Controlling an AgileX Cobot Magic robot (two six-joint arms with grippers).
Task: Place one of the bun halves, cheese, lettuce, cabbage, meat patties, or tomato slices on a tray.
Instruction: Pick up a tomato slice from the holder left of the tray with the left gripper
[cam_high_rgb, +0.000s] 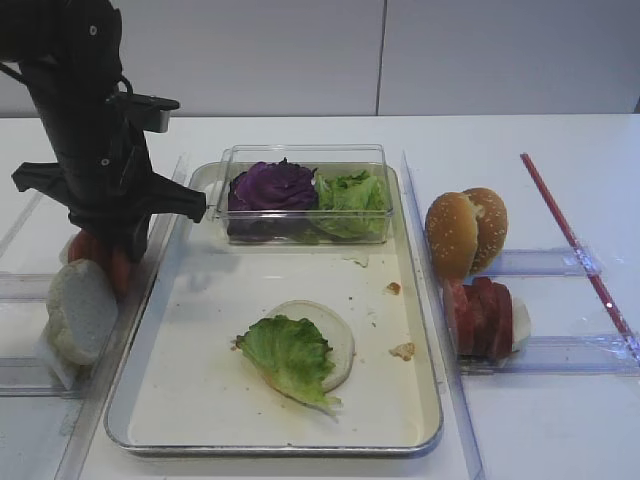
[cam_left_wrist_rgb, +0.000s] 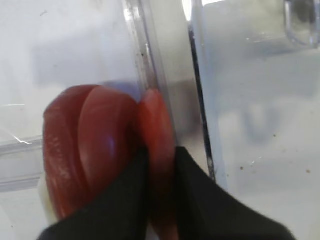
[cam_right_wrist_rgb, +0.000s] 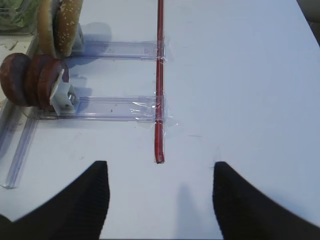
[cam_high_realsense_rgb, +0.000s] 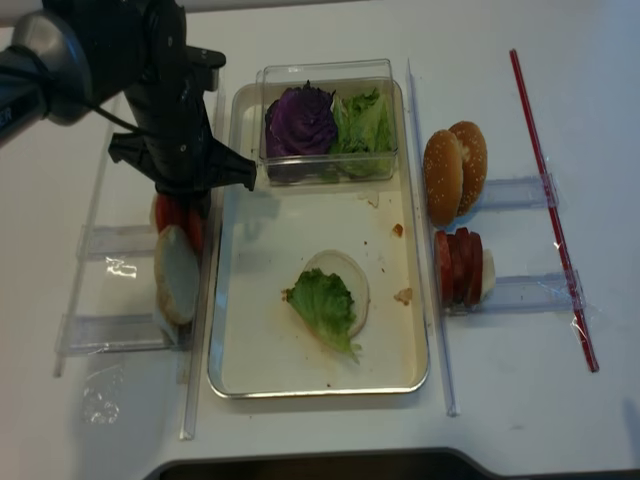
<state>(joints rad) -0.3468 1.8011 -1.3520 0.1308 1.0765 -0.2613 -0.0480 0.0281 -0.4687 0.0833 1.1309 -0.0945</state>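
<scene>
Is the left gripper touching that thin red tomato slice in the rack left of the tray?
Touching. The left wrist view shows the left gripper with both black fingers pressed against the upright thin red tomato slice between them.

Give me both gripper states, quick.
Left gripper: closed on one of the tomato slices in the left rail.
Right gripper: open, holding nothing, hovering over the bare table.

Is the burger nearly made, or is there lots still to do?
Started, not finished. On the tray a white bun half already has lettuce on it. The left hand is pinching one of the tomato slices beside the tray. That slice is not yet on the tray.
</scene>
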